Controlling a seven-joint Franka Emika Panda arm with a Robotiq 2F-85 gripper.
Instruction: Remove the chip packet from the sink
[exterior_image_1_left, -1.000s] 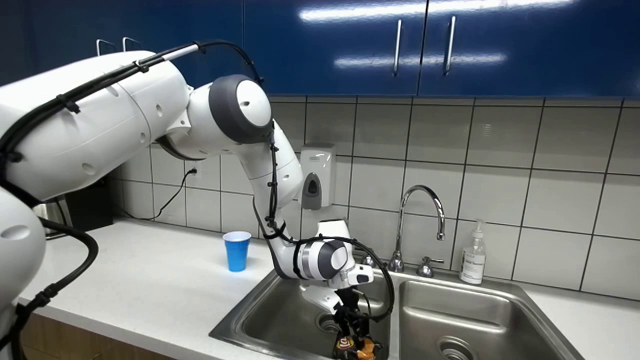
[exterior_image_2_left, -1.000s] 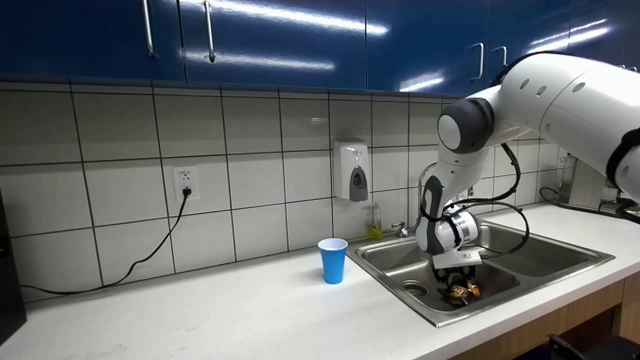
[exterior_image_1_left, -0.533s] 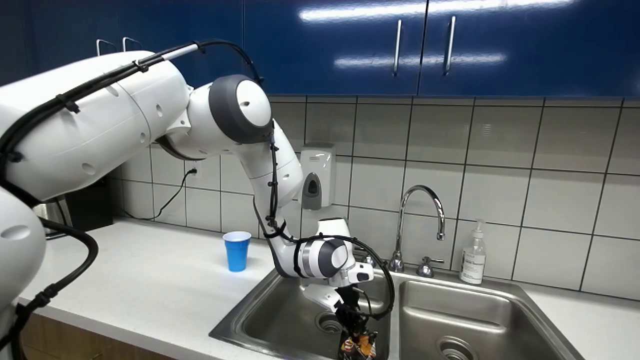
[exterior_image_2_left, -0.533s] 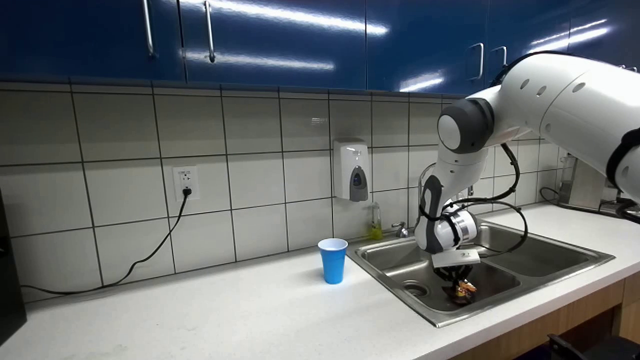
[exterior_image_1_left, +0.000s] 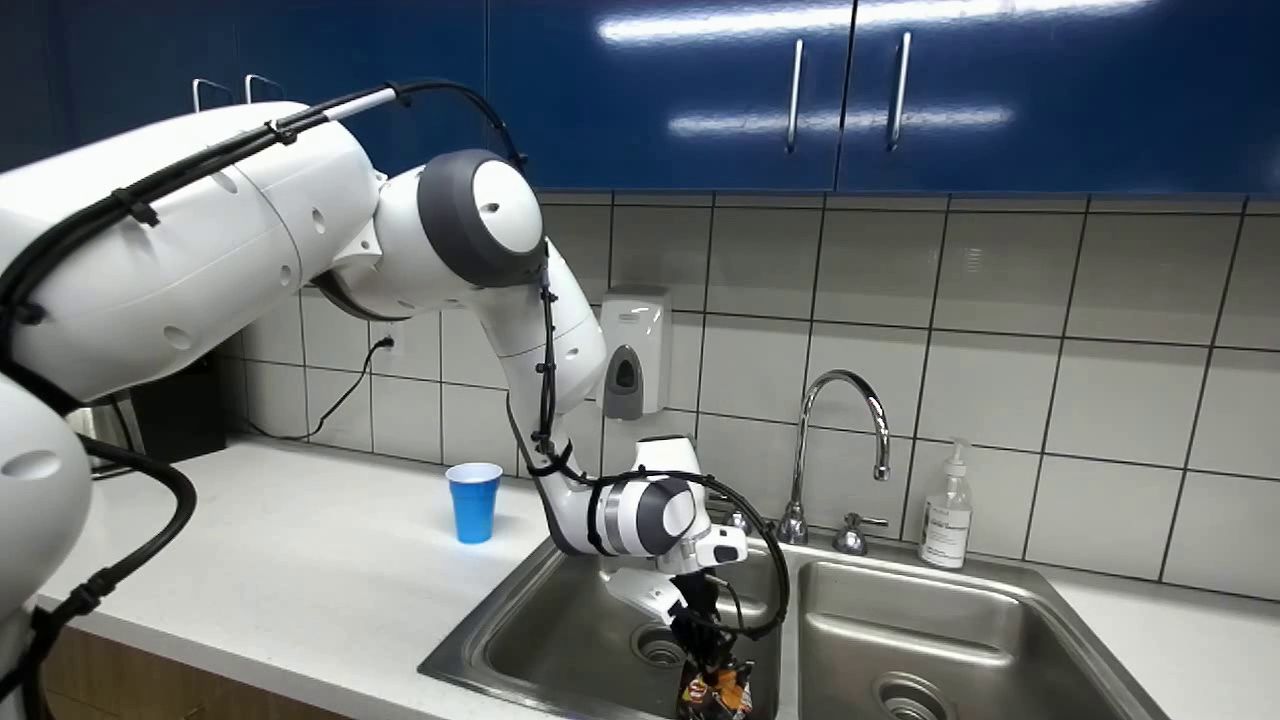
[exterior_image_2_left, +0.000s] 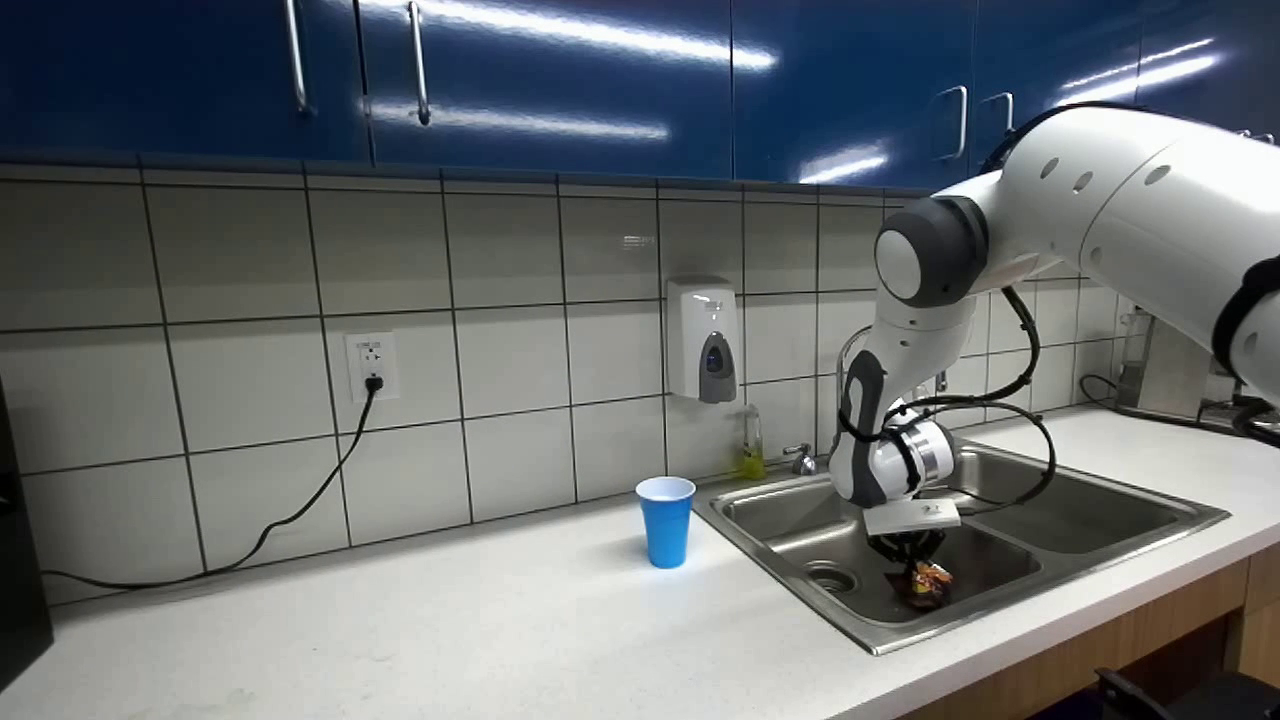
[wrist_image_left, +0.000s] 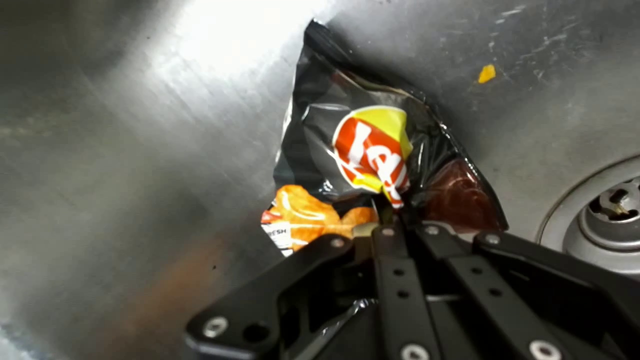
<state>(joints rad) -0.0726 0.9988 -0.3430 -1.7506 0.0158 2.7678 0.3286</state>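
gripper (wrist_image_left: 409, 225) is pinching a fold of the chip packet (wrist_image_left: 367, 145); lifting should be going straight up, slowly, clearing the sink (exterior_image_2_left: 815, 593) before travelling sideways.

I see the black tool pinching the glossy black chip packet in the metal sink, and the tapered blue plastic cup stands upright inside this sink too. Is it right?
Not fully: the blue cup stands upright on the white counter beside the sink, not inside it, as both exterior views show. The tool pinching the chip packet in the sink is correct.
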